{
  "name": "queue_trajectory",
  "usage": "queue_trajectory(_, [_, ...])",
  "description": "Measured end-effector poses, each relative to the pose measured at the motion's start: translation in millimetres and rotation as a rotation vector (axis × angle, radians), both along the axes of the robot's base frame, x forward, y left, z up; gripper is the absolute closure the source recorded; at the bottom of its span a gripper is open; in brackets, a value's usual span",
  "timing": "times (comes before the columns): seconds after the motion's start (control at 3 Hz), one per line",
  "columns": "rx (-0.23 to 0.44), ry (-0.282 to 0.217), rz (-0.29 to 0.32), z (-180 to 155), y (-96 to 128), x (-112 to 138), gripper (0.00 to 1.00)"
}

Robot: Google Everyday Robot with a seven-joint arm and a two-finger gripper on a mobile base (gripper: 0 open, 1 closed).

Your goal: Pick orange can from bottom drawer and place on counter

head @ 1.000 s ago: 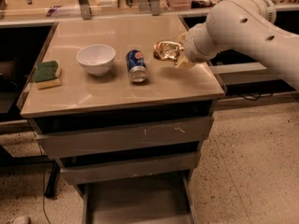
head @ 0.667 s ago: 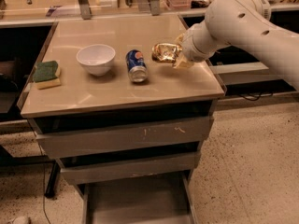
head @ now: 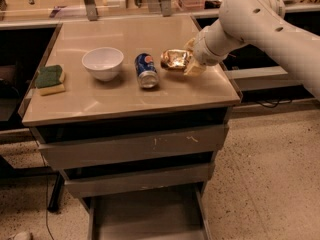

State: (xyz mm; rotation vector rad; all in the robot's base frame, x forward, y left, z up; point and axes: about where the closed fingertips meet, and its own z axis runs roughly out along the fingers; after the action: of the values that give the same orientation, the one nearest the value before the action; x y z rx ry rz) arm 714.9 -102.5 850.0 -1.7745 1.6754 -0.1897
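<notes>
The orange can [head: 173, 59] is shiny golden-orange and lies on its side, held just above the right part of the beige counter [head: 125, 96]. My gripper [head: 187, 59] is shut on the orange can from its right side, with the white arm reaching in from the upper right. The bottom drawer [head: 145, 216] is pulled open at the foot of the cabinet, and its grey floor shows nothing on it.
A blue can [head: 147, 70] lies on the counter just left of the orange can. A white bowl [head: 103, 62] stands further left. A green and yellow sponge [head: 50, 79] lies near the left edge. Two closed grey drawers [head: 135, 146] sit above the open one.
My gripper and the orange can have shifted slightly left and down toward the counter, closer to the blue can.
</notes>
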Motion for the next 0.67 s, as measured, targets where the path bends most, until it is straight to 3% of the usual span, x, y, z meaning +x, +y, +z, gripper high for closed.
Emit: queue_trajectory(0.67, [-0.004,0.069,0.013,-22,1,-1,1.0])
